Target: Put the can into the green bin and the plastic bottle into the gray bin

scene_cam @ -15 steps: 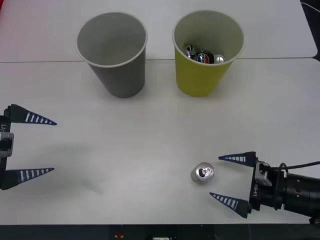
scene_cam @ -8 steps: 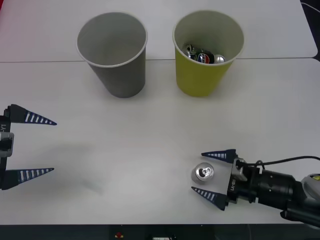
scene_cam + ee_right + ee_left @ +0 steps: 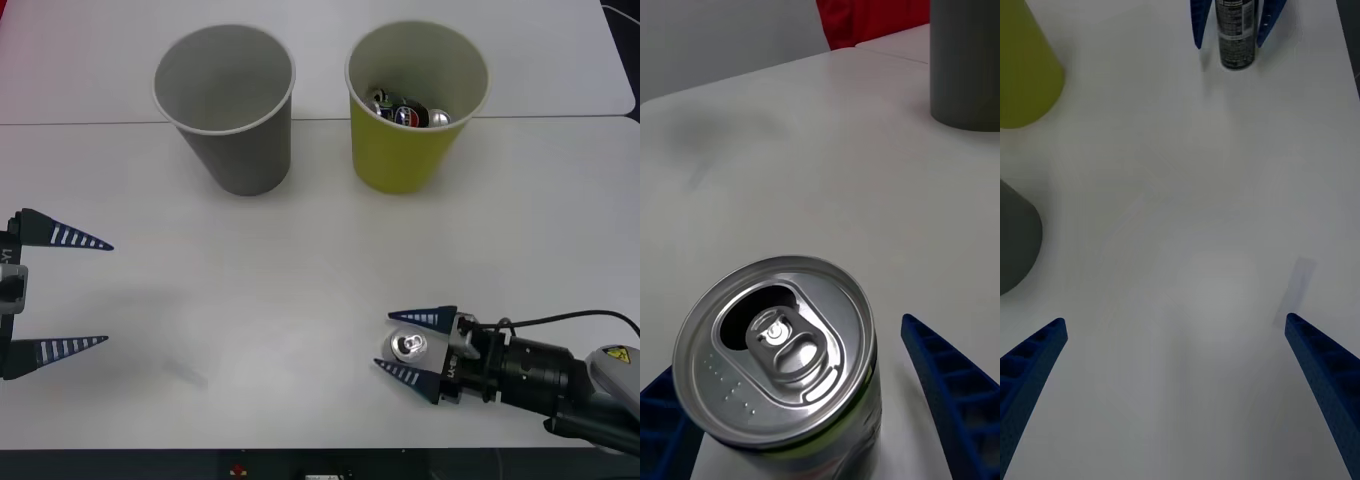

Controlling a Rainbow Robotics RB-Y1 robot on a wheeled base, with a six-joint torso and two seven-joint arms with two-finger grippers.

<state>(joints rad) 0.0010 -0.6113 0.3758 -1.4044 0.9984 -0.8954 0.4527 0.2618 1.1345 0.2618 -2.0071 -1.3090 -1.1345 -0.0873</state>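
Front view: the right gripper (image 3: 402,345), jaws spread, brackets an upright can (image 3: 407,347) at the near right of the white table (image 3: 300,260). The left gripper (image 3: 78,293) waits released at near left. Beyond stand the gray bin (image 3: 226,105) and, to its right, the green bin (image 3: 415,100), cans inside.

Right wrist view: blue fingers (image 3: 955,390) flank the can (image 3: 779,352), gaps visible.

Left wrist view: the can (image 3: 1238,30) stands far off between the other gripper's fingers.

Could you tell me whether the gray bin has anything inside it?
No, in the front view the gray bin shows only its bare inner wall and floor, while the green bin beside it holds cans.
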